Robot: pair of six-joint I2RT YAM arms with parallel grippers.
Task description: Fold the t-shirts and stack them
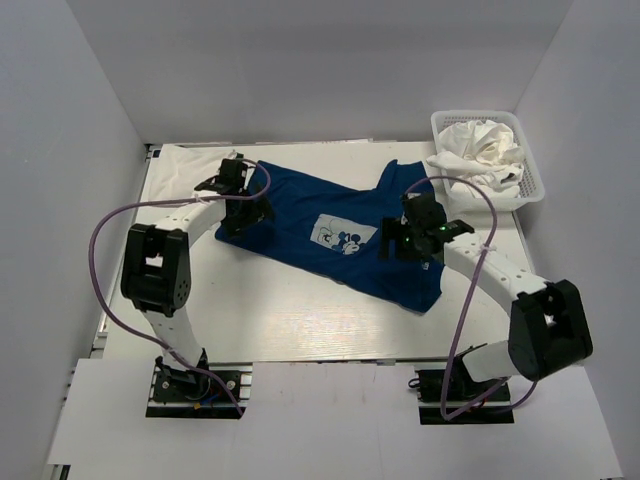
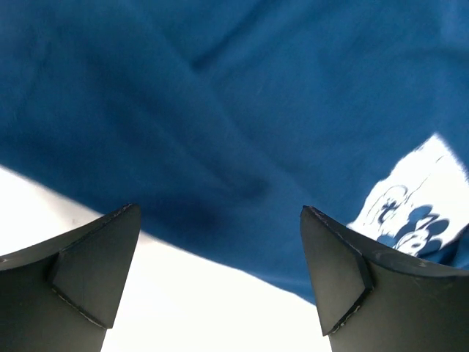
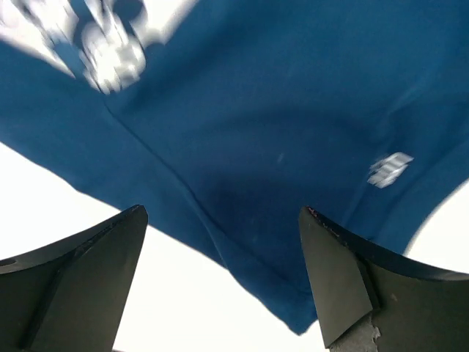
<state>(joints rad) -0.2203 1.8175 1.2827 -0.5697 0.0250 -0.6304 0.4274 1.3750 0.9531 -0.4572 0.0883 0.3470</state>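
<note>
Plain white walls point(image 1: 60, 150) around a white tabletop point(image 1: 250, 310). Mid-table, royal-blue t-shirt point(image 1: 320, 215) spread flat, lightly creased. Over its left edge, left gripper point(image 2: 220, 210) gaping, empty. Over the right end, right gripper point(image 3: 221, 210) gaping, empty. Far right: lattice basket point(image 1: 533, 180) heaped with white shirts point(image 1: 480, 145).

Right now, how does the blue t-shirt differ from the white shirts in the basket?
Colour: the blue t-shirt is royal blue with a pale mouse print; the white shirts show no print. Pose: the blue t-shirt lies spread, wrinkled, on the table; the white shirts are bunched in a heap inside the basket. Shared: soft cloth, none folded yet.
</note>
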